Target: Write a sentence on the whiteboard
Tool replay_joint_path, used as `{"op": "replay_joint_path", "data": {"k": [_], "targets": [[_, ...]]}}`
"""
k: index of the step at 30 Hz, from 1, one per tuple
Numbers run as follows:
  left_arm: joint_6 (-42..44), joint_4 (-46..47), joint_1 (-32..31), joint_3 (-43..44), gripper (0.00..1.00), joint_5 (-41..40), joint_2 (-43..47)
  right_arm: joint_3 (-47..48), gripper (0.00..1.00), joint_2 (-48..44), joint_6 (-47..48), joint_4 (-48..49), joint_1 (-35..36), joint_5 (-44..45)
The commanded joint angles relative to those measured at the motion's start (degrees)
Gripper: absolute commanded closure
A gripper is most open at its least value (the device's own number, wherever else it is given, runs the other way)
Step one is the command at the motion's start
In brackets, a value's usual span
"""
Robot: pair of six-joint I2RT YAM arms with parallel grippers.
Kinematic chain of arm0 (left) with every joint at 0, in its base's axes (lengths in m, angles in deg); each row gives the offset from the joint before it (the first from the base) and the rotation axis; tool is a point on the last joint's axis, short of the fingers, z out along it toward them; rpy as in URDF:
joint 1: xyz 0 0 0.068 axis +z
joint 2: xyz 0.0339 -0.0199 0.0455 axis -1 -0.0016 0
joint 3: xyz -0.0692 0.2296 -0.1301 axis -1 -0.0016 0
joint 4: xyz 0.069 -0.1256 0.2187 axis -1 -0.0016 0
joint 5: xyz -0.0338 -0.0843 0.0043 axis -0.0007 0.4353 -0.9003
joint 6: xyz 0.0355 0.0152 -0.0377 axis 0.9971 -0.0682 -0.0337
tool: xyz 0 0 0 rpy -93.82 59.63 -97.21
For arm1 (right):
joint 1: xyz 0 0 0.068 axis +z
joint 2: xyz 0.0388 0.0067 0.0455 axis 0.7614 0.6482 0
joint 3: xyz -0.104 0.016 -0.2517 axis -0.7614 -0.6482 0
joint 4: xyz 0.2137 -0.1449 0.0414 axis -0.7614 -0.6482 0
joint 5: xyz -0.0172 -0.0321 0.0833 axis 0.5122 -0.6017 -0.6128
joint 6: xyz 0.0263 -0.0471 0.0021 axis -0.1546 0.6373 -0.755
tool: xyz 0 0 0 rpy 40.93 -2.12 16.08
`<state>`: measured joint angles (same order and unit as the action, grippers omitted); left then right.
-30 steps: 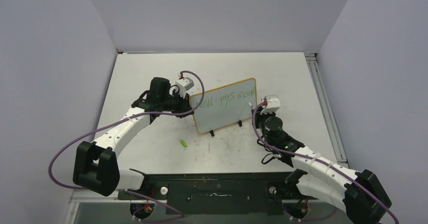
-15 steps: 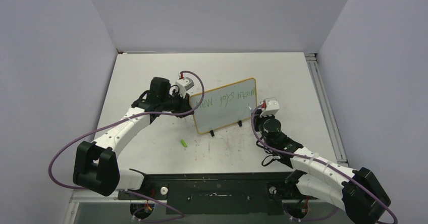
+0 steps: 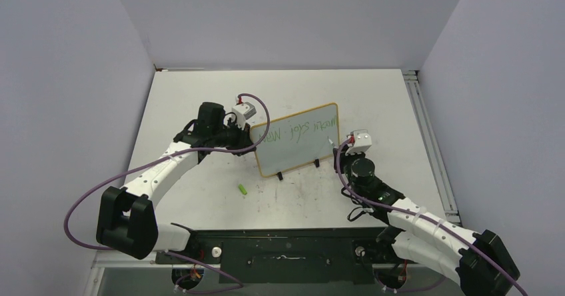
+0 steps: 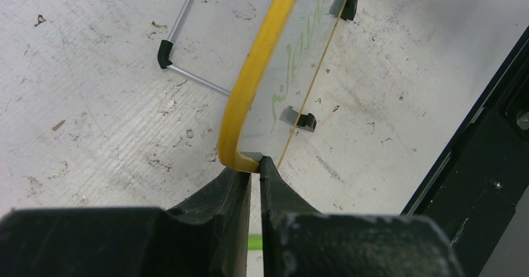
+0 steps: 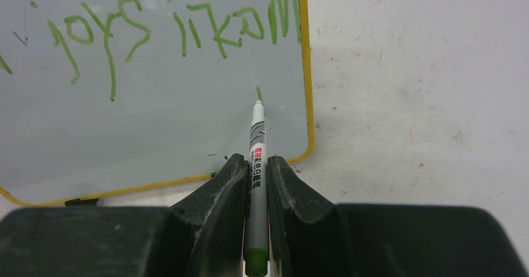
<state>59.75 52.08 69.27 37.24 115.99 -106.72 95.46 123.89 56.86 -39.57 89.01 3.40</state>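
Observation:
The whiteboard (image 3: 296,148) with its yellow frame stands tilted on two black feet mid-table. Green words (image 3: 298,131) run across its top; in the right wrist view (image 5: 168,30) they read upright as "joys" and another word. My left gripper (image 3: 248,139) is shut on the board's left edge, on the frame corner (image 4: 240,158). My right gripper (image 3: 343,148) is shut on a grey marker with a green end (image 5: 256,183). Its tip sits just below a short green stroke (image 5: 259,93) near the board's right edge.
A green marker cap (image 3: 243,190) lies on the table in front of the board's left end. A wire stand leg (image 4: 187,58) sits behind the board. The black base rail (image 3: 286,249) runs along the near edge.
My right gripper has moved only slightly, keeping the marker tip at the board. The left arm and board have not moved.

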Motion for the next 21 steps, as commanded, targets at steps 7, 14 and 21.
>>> {"op": "replay_joint_path", "data": {"k": [7,14,21], "targets": [[2.0,-1.37,-0.8,0.87,1.0,-1.41,-0.71,4.96,0.95,1.24,3.3,5.85,0.41,0.47],[2.01,-1.36,-0.8,0.88,1.0,-1.5,-0.77,5.56,0.95,3.82,4.01,7.75,0.43,0.4],[2.01,-1.36,-0.8,0.95,1.0,-1.47,-0.89,5.38,0.95,5.22,4.28,8.86,-0.12,0.08]]}}
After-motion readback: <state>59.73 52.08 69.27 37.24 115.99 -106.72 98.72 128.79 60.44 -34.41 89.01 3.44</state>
